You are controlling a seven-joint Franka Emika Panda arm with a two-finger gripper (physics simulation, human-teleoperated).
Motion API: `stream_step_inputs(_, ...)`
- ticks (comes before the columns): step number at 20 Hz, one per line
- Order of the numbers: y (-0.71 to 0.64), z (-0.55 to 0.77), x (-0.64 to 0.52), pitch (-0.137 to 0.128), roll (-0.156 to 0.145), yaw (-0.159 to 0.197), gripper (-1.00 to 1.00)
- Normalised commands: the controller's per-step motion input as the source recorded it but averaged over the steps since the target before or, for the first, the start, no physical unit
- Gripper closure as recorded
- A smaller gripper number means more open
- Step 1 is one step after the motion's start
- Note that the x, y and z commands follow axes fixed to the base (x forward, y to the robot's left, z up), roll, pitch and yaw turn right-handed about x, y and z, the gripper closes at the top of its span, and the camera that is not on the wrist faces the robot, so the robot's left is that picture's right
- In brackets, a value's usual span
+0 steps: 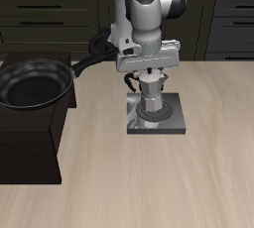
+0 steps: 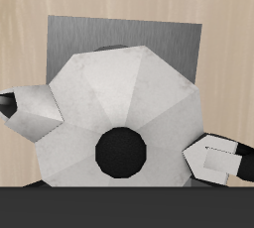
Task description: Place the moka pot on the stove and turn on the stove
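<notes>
1. Pinching the small silver faceted moka pot [image 1: 151, 95] directly beneath it, the gripper [image 1: 147, 69] holds it over the flat grey stove [image 1: 175, 125].
2. Releasing off-centre could tip the pot.
3. Withdrawing carelessly might drag it off the coil.

I'm working in a kitchen, simulated render: behind me, at 12 o'clock in the exterior view, runs a row of dark cabinet drawers [image 1: 45, 19] w/ bar handles under a black countertop. The light wood-grain table [image 1: 198, 163] carries cooking gear: a grey stove [image 1: 177, 121] plate near centre w/ a silver moka pot [image 1: 151, 95] on it, and at approx. 9 o'clock a black frying pan [image 1: 35, 83] on a black cabinet block [image 1: 30, 143].
</notes>
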Motion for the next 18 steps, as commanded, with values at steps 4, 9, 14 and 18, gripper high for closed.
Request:
stream_step_inputs(4, 0.1, -0.12, -0.04, 0.021, 0.016, 0.005, 1.0)
stream_step_inputs(9, 0.12, -0.04, -0.09, 0.007, 0.036, 0.012, 1.0)
stream_step_inputs(14, -0.08, -0.03, 0.02, 0.006, -0.023, 0.011, 1.0)
stream_step_inputs(18, -0.07, -0.03, -0.01, 0.008, -0.025, 0.013, -1.0)
